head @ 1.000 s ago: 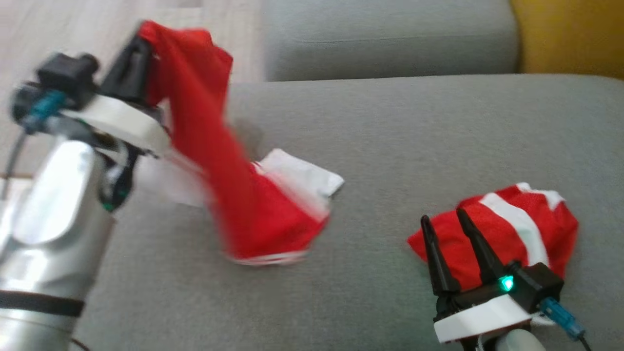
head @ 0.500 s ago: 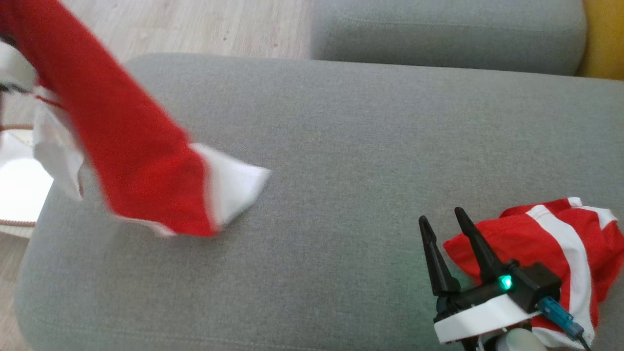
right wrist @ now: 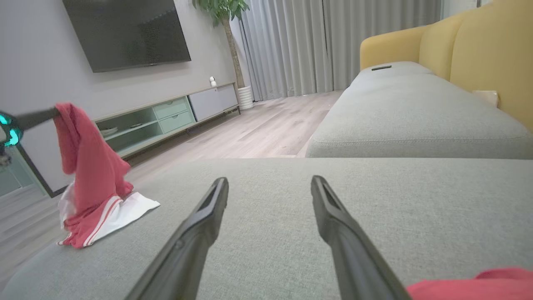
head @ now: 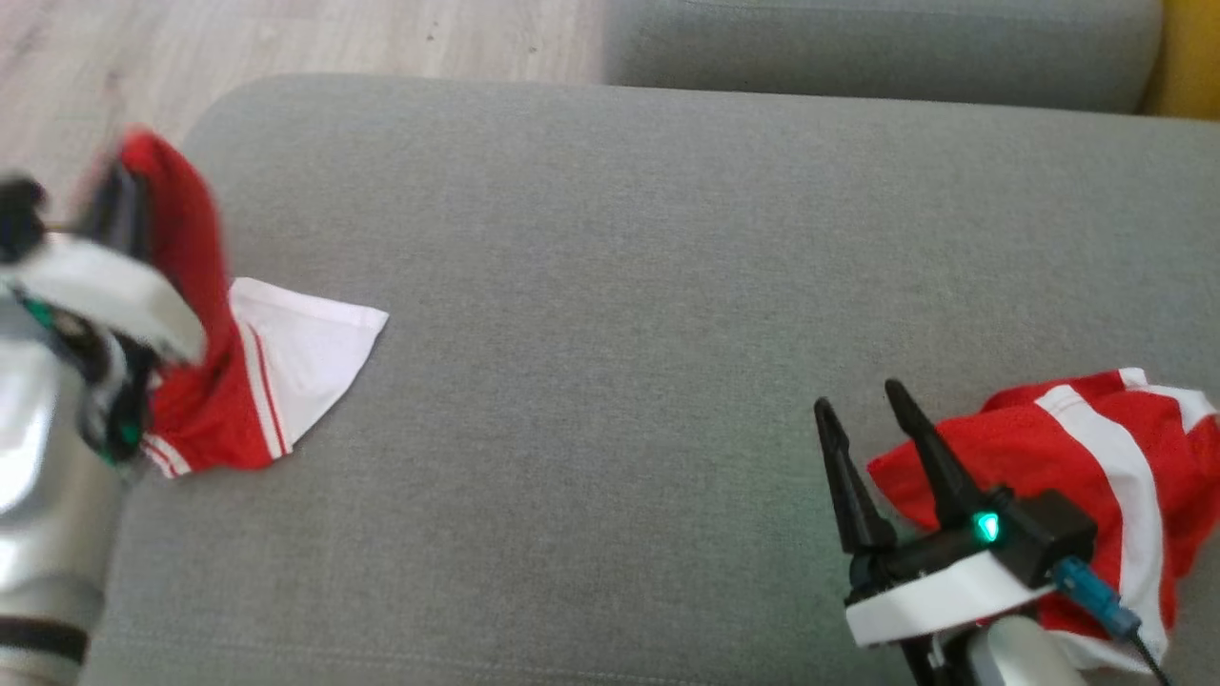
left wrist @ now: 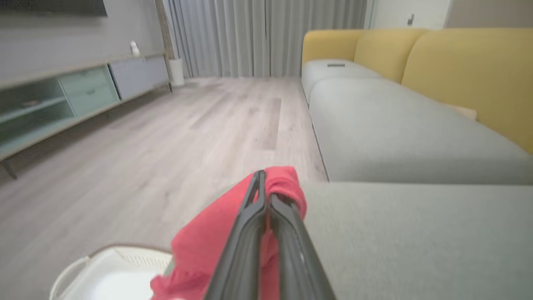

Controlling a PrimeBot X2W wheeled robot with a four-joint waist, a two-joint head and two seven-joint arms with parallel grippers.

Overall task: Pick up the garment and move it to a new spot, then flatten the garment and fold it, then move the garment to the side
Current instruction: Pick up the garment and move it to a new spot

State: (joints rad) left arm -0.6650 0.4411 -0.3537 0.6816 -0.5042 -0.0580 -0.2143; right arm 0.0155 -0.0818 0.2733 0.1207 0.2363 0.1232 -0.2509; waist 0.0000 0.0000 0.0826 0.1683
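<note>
The garment (head: 214, 410) is red with white panels and stripes. My left gripper (head: 119, 195) is shut on its top, above the left end of the grey sofa cushion (head: 620, 286). The garment hangs down and its lower part lies spread on the cushion. In the left wrist view my left gripper (left wrist: 263, 177) has its fingers pressed together on the red cloth (left wrist: 200, 250). The right wrist view shows the garment (right wrist: 89, 175) hanging at the left. My right gripper (head: 856, 412) stands open and empty at the lower right, its fingers (right wrist: 216, 196) wide apart over bare cushion.
A second red and white garment (head: 1077, 457) lies crumpled just right of my right gripper. Wooden floor (head: 286, 38) runs past the cushion's left edge. A white basket (left wrist: 104, 271) stands on it below my left gripper. Another grey cushion (head: 858, 48) and a yellow backrest (head: 1187, 57) lie beyond.
My left gripper has carried the garment left to the cushion's left end and come down, so the garment's lower part now rests there. The camera has shifted. My right gripper stays open.
</note>
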